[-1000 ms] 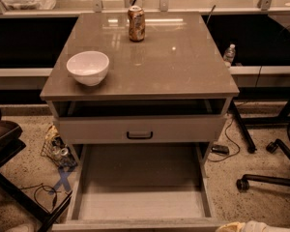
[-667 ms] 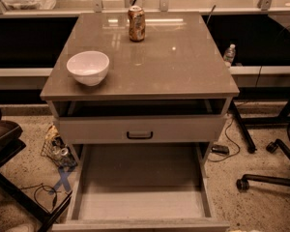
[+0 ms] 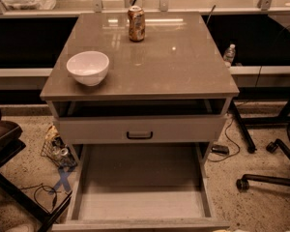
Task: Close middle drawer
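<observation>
Pale shape at bottom-right corner is dropping out of frame. Gripper is not showing now, can't tell its state. Middle drawer (image 3: 140, 204) is still hanging fully open below the tabletop (image 3: 174, 66) front edge, so nothing is pushing yet.

body: none of my rig in frame | gripper: out of view, so I can't give colour or shape | bottom edge: pale sliver (image 3: 228, 230), too little for me to identify
</observation>
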